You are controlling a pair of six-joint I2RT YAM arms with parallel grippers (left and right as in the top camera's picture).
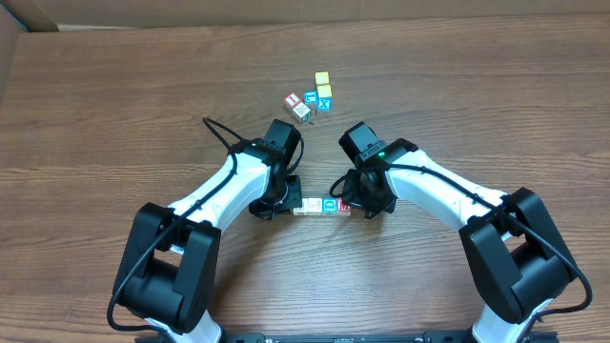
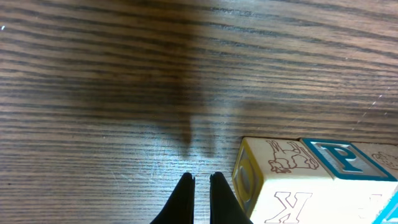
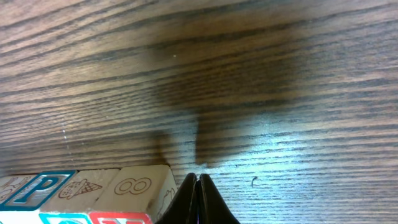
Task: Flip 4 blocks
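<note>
While I stood there watching, both arms had their tips down on the table (image 1: 114, 114), one at each end of a short row of blocks (image 1: 322, 206) close to the robot.

Going from the left: the left gripper (image 2: 200, 182) was pinched down to a sliver of a gap with nothing in it. It was parked just beside the cream block (image 2: 273, 165) at that end, the one with a little animal drawn on it. Couldn't tell if it was actually touching. My guess was that the narrow tips were meant as a poker or a stop, not for grabbing, since the cubes sat tight side by side.

Next along came a blue P block (image 2: 342, 158), then an ice cream cone block (image 3: 81, 185), then the block with an 8 (image 3: 134, 186) at the right end. The right gripper (image 3: 199, 183) was squeezed fully together, empty too, right at that last block's corner. Looked to me like bracing the row from both ends, so a nudge would tip a cube instead of sliding it.

Further back sat a bunch of other cubes (image 1: 311, 98), two yellow ones (image 1: 322, 79) among them, well apart from the arms.

No boxes, trays or bins anywhere I could see, so nothing was inside anything.
</note>
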